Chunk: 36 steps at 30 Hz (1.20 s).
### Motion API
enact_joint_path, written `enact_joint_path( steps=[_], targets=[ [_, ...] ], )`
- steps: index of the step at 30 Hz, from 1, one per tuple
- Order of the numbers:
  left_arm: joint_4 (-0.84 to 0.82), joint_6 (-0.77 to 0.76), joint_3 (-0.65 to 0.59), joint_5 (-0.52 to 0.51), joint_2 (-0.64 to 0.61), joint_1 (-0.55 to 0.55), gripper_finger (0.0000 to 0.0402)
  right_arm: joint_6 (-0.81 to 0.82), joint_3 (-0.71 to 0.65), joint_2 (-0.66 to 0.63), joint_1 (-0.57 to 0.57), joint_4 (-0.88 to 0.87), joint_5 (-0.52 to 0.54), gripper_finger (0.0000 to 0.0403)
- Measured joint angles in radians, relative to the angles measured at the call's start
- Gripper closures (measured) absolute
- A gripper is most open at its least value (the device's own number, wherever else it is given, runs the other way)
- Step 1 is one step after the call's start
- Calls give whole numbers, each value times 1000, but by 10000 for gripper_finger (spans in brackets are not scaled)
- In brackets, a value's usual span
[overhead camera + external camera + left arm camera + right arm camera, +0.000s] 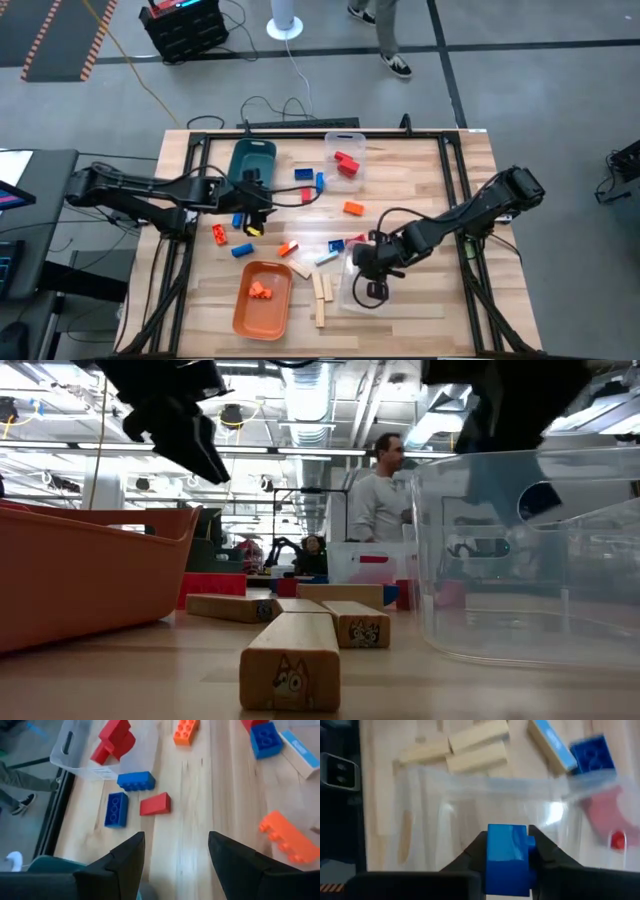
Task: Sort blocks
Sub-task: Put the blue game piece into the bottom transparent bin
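Note:
Loose blocks lie flat on the wooden table: blue ones [136, 781] [116, 809], a red one [155, 803], orange ones [287, 836] [353, 208], and plain wood pieces [320, 290] [290, 670]. My left gripper [175, 855] hovers open above bare table beside the teal tray [250, 160], with nothing between its fingers. My right gripper [507, 845] is over the near clear bin [372, 285], shut on a blue block [507, 857]. In the high view the right gripper [368, 268] hides that block. My right gripper pinches the blue block by two opposite sides [492, 855] between its two fingers. The fingers slant steeply down from above. The block is lifted clear, above the clear bin's open top.
A far clear bin [345, 158] holds red blocks [115, 740]. An orange tray [262, 305] at the near left holds orange blocks [260, 290]. Cables trail over the table's far side. A person [380, 490] stands in the room behind.

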Motion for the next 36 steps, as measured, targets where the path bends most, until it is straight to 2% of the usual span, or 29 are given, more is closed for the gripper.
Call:
enact_joint_path(
  steps=[6,9,14,20,24,28,32,36],
  targets=[
    [-13,-68,-5,0,-58,-34,190,24,0,0,-16,-17,2,227],
    [-40,-86,-5,-6,-107,-52,190,38,35,-3,-33,-112,2,197],
    [-93,-98,-5,-14,-187,-54,190,6,146,-5,-40,-259,81,185],
    [-123,-103,-5,-25,-213,-42,190,-148,196,-5,-64,-302,287,194],
    [-96,-77,-5,-45,-156,13,193,-235,179,-5,-138,-303,301,199],
    [-70,-23,-5,106,-32,137,208,-313,131,-24,-222,-287,301,203],
    [9,37,15,254,84,241,221,-358,34,-101,-302,-227,296,204],
    [32,83,87,288,193,321,222,-388,-115,-217,-374,-124,294,204]
  ],
)
